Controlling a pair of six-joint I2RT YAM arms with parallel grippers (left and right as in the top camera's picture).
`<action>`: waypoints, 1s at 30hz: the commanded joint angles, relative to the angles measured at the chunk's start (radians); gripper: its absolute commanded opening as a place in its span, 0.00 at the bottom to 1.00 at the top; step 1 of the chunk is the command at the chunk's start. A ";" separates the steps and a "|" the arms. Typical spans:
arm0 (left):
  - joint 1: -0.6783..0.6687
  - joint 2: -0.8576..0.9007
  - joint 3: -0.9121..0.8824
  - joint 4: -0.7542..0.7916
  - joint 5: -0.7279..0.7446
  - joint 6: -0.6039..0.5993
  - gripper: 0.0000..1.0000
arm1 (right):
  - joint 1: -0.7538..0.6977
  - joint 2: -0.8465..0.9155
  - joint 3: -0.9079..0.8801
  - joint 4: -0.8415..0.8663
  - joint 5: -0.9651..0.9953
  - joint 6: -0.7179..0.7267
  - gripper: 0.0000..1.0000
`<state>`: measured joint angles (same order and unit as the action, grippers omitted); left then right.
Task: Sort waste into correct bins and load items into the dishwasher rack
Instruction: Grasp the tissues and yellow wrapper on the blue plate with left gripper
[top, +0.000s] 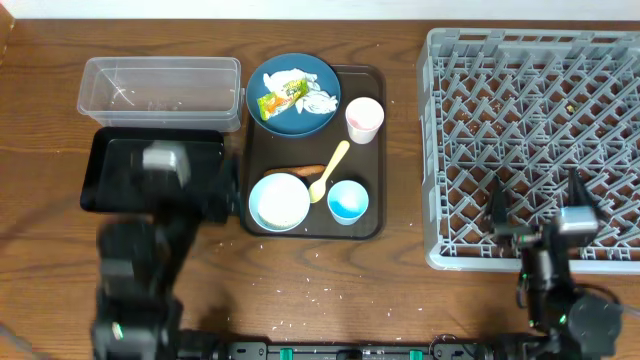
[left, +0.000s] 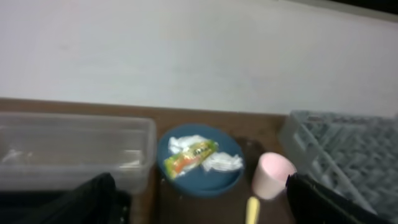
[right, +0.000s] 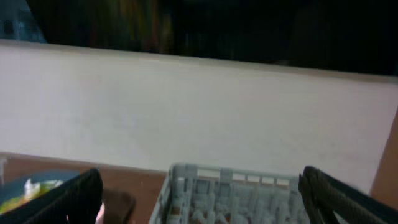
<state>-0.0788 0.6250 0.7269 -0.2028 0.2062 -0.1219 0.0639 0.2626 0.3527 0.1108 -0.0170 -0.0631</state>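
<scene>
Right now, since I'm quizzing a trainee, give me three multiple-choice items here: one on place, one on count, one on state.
1. The snack wrapper lies: A) in the clear box B) on the blue plate C) on the black tray
2. Cups on the brown tray: A) one B) two C) three
3. The dishwasher rack: A) holds no dishes B) holds the bowl C) holds the plate
Answers: B, it lies on the plate; B, pink cup and light blue cup; A, no dish shows inside.
</scene>
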 joint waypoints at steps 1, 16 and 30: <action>-0.017 0.297 0.285 -0.101 0.089 0.025 0.90 | 0.006 0.173 0.205 -0.128 -0.043 -0.077 0.99; -0.157 1.395 1.355 -0.726 -0.037 0.047 0.90 | 0.006 0.850 0.881 -0.813 -0.122 0.014 0.99; -0.184 1.678 1.355 -0.588 0.042 0.234 0.90 | 0.006 0.961 0.879 -0.902 -0.159 0.008 0.99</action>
<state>-0.2565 2.2658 2.0632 -0.8013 0.2558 0.0551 0.0643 1.2205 1.2209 -0.7883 -0.1616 -0.0586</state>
